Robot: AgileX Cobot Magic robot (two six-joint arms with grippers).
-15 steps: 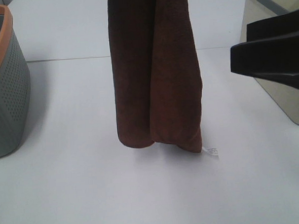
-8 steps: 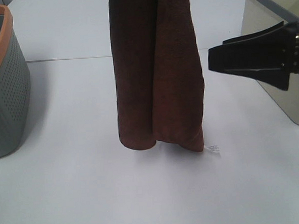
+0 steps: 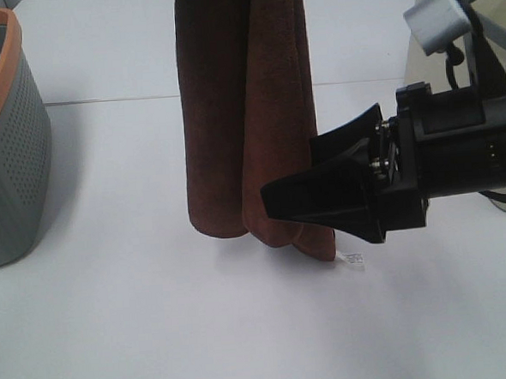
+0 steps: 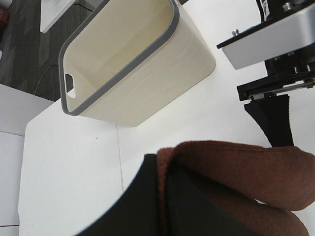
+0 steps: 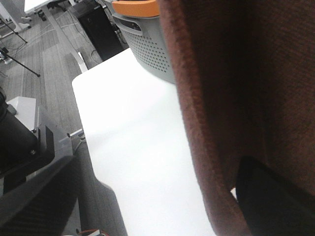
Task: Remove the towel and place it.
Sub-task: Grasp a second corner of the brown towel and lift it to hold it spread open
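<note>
Since a second ago the right gripper (image 3: 291, 174) has travelled in from the side to the lower edge of the towel (image 3: 231, 113), and the cloth has shifted slightly away from it; its jaws stand apart, the stitched hem between them, nothing clamped yet; the left gripper (image 4: 160, 206), above it, is closed on the towel's upper end, so the cloth hangs straight down over the table (image 3: 159, 333); the white tag (image 3: 353, 258) dangles just below the right gripper. Risk: the hanging cloth yields to any push, so closing may catch only the hem or one layer; so thin a bite would likely slip under load.
</note>
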